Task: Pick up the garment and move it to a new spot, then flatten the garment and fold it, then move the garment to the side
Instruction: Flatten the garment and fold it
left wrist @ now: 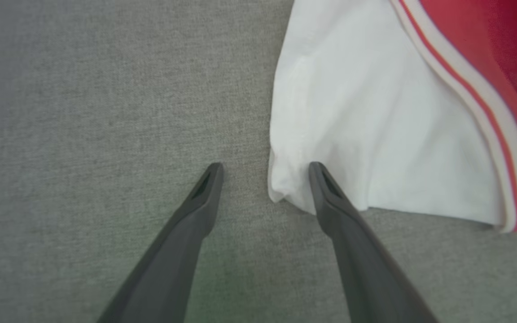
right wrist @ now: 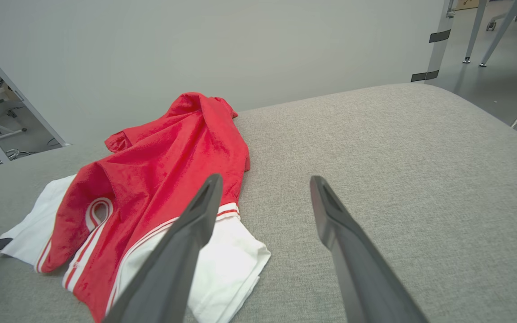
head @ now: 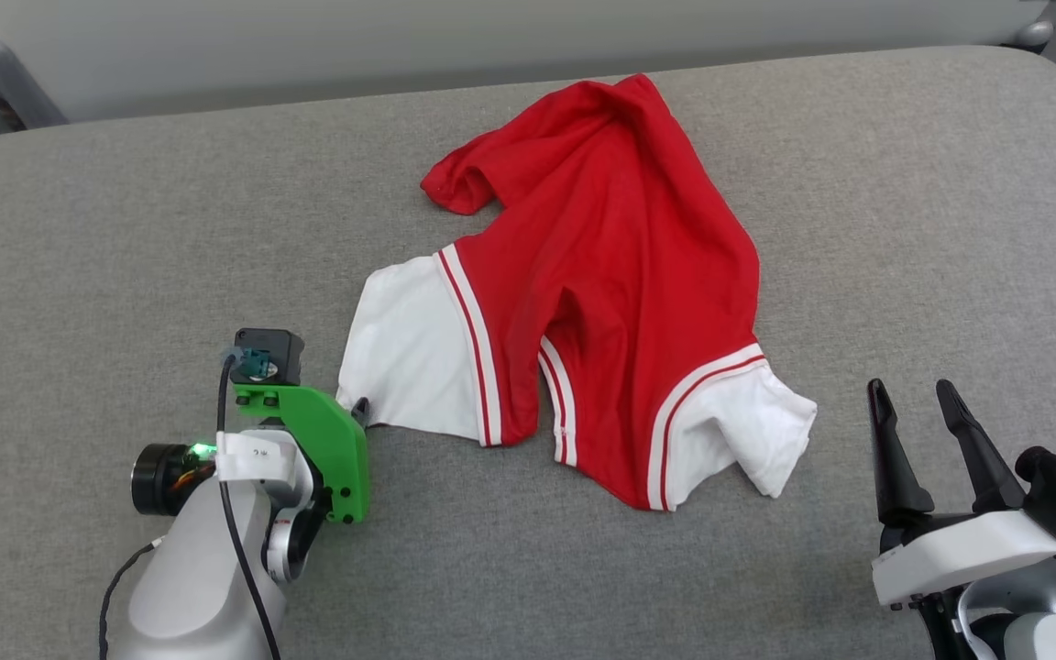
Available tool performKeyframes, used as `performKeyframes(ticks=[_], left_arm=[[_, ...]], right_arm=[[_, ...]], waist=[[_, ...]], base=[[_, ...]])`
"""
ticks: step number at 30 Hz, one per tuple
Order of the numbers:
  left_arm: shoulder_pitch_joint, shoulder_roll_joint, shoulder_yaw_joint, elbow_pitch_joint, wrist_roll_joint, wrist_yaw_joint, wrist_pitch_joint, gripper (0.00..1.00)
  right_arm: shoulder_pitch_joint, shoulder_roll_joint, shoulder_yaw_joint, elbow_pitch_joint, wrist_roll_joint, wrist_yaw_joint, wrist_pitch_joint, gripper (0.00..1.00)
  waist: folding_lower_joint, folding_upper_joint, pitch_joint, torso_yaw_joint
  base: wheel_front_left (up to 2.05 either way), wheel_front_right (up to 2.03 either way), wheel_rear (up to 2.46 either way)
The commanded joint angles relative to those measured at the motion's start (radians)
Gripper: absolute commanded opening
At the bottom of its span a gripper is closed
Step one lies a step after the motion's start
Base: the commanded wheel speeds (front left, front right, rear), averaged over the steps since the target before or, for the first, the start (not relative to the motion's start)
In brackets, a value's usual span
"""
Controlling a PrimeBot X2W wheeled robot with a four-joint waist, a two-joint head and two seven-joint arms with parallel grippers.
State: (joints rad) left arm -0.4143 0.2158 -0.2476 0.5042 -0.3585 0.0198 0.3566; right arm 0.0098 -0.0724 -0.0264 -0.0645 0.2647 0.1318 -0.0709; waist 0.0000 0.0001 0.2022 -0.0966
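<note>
Got the left gripper (left wrist: 265, 168) splayed wide down at 8 o'clock in the head view, straddling the outer corner of the white sleeve (left wrist: 375, 134), with one finger over the hem edge and the other over bare grey cushion (left wrist: 83, 112). Can't tell if touching the cloth. Not pinching anything, anyway.

Same deal with the right gripper (head: 910, 390) at 4 o'clock: spread wide, holding nothing, sitting near the other white sleeve (head: 753, 426) but apart from it.

Found the garment (head: 610, 275) rumpled dead centre, with the red body bunched toward 12 o'clock just short of the cushion's far edge and both striped sleeve seams fanned toward 6.

Plenty of bare cushion at 9 and 3 o'clock, plus a strip along 6. Also spotted the rounded cushion corner up around 1 o'clock.
</note>
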Motion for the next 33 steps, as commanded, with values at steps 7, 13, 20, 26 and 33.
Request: performKeyframes(ticks=[7,13,20,26,33], left_arm=[[-0.012,0.012,-0.023,0.083,0.009,-0.004,0.036,0.00],[0.008,0.007,-0.005,0.062,-0.013,-0.012,-0.052,0.00],[0.030,0.040,0.085,-0.045,-0.037,0.025,-0.257,0.00],[0.077,0.078,0.160,-0.161,-0.066,0.048,-0.347,0.00],[0.201,0.079,0.176,-0.263,-0.104,0.072,-0.290,0.00]], right_arm=[[-0.026,0.008,0.004,0.018,-0.014,-0.001,-0.017,1.00],[-0.024,0.009,-0.006,0.032,-0.021,-0.001,-0.012,1.00],[-0.007,0.008,-0.018,0.045,-0.028,-0.001,0.015,1.00],[0.014,0.008,-0.021,0.051,-0.030,-0.001,0.041,1.00],[0.034,0.002,-0.033,0.058,-0.032,-0.001,0.080,1.00]], waist=[[0.0000,-0.0001,0.040,-0.025],[0.0000,-0.0001,0.024,-0.002],[0.0000,-0.0001,-0.030,0.050],[0.0000,-0.0001,-0.070,0.094],[0.0000,-0.0001,-0.094,0.134]], base=[[0.00,0.00,0.00],[0.00,0.00,0.00],[0.00,0.00,0.00],[0.00,0.00,0.00],[0.00,0.00,0.00]])
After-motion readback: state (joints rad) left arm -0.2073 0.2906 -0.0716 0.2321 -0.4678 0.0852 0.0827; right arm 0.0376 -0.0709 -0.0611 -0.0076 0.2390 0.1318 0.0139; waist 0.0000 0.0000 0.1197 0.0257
